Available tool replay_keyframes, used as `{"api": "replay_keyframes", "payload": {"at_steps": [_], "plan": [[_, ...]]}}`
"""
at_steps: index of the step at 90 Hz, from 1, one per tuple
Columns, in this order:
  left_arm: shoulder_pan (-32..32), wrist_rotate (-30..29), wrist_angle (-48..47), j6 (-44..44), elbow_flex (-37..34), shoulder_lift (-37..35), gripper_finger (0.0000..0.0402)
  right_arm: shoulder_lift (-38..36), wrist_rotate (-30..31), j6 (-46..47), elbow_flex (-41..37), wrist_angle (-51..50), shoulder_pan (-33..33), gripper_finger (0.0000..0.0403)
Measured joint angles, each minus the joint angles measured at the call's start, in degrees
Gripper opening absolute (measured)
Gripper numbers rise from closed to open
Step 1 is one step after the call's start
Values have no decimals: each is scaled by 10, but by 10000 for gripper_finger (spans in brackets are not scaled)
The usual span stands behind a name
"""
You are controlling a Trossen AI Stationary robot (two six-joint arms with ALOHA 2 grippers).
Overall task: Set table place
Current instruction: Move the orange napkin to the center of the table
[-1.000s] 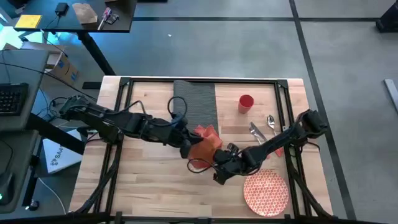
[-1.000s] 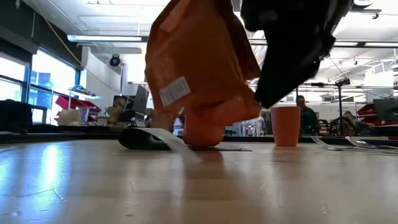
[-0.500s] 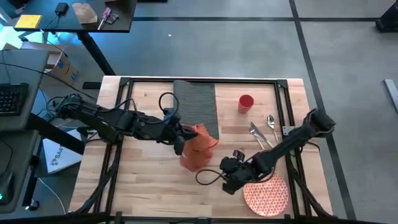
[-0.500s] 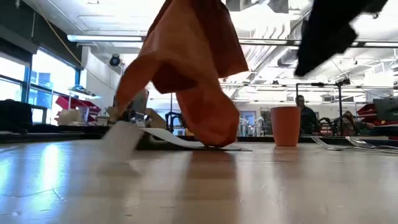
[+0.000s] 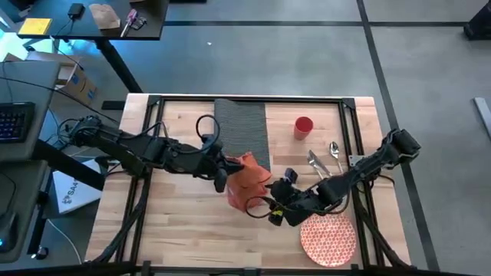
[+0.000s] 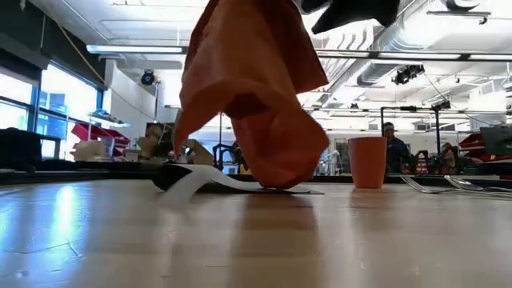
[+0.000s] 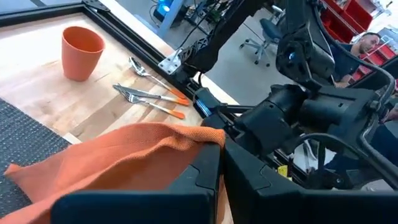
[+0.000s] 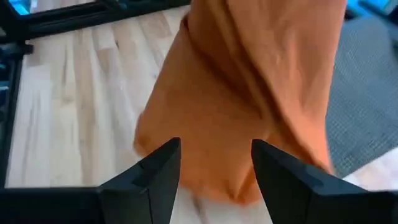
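**Napkin hung from the left gripper, right gripper facing it with fingers apart**

In the high view the orange napkin [image 5: 247, 182] sat at the centre of the frame, over the wooden table [image 5: 184, 230] and just below the lower right corner of the dark placemat [image 5: 242, 129]. The left gripper [image 5: 227, 165] came in from the frame's left and was closed on the cloth's upper edge; the left wrist view showed the fabric pinched between its dark fingers. In the low view the napkin hung as a crumpled drape, its long axis roughly vertical, with its lowest fold at or very near the tabletop.

The right gripper [image 5: 275, 208] lay just to the lower right of the napkin in the high view, closer to the cloth's hanging end than the left was. Its fingers [image 8: 158, 168] stood apart and held nothing, and the orange cloth filled the space directly ahead of them in the right wrist view. I judged that a grasp of the free lower part would need only a short advance toward the upper left of the high frame.

The rest of the setting lay to the right: the red cup [image 5: 304, 126] at upper right, the fork and spoon [image 5: 326, 157] below it, and the patterned plate [image 5: 328, 239] at lower right, all off the placemat.
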Motion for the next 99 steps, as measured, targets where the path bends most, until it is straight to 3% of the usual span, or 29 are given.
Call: {"api": "replay_keyframes", "payload": {"at_steps": [21,56,77,99], "plan": [[-2,-1,-3,-1,0,0,0,-2,26,-138,65,-33,-4,181],[-2,-2,0,-1,0,0,0,17,31,-158,70,-74,-42,174],[-2,-1,0,-1,0,0,0,25,22,-146,70,-88,-60,114],[-5,-1,0,-6,0,0,0,25,46,-115,70,-105,-68,19]]}}
